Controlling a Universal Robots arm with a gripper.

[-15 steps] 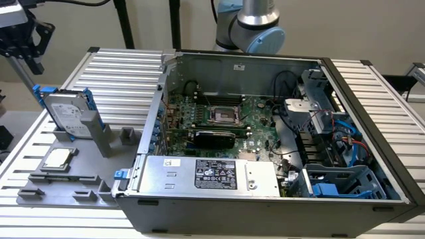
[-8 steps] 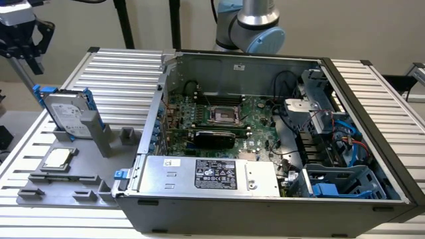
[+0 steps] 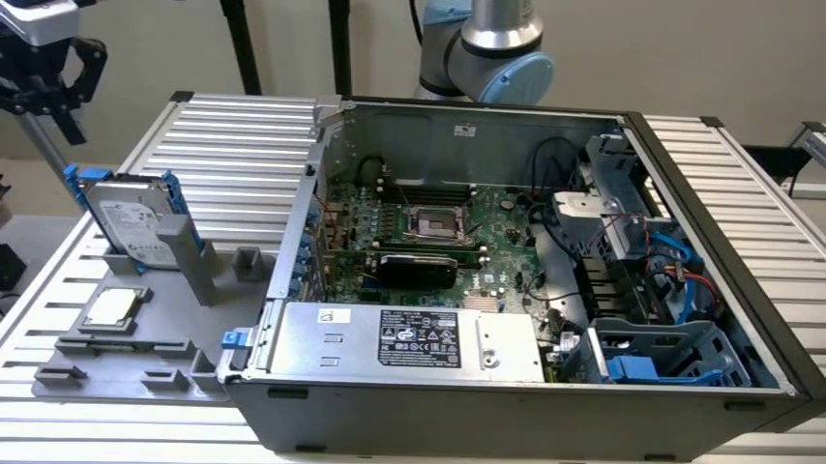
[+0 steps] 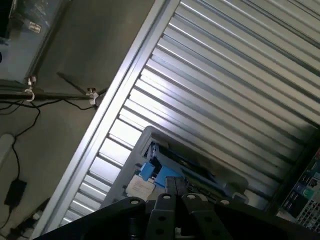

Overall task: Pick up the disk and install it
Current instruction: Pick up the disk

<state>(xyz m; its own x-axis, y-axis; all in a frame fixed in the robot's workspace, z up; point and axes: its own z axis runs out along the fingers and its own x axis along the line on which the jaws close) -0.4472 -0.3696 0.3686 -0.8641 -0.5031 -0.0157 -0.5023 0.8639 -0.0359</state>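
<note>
Near edge, exterior view: 1 open PC case (image 3: 516, 411) lying on the ribbed aluminium table (image 3: 246, 155). Inside it, along the near wall, 1 grey power-supply box (image 3: 413, 340) with a black label. 1 grey drive cage (image 3: 664, 356) with a blue latch sits in the near corner on the exterior view's right.

On that view's left of the case: 1 grey fixture tray (image 3: 77, 365) on the table, with 1 square silver CPU chip (image 3: 110, 307) lying flat in it.

Just behind the chip: 1 disk (image 3: 130, 217), silver-grey in its blue carrier. It stands on edge in the tray's holder, outside the case, not picked up.

Mid case: 1 green motherboard (image 3: 497, 253) with 1 CPU socket (image 3: 432, 224).

Claw (image 4: 175, 182): 1 unit, 2 fingers pressed together, nothing between them. In the exterior view the claw (image 3: 58, 111) hangs above the disk, off to that view's left, clear of it. In the wrist view the disk (image 4: 187, 170) lies beyond the fingertips, no contact.

Far side: 1 robot arm (image 3: 497, 48) behind the case's back wall.
</note>
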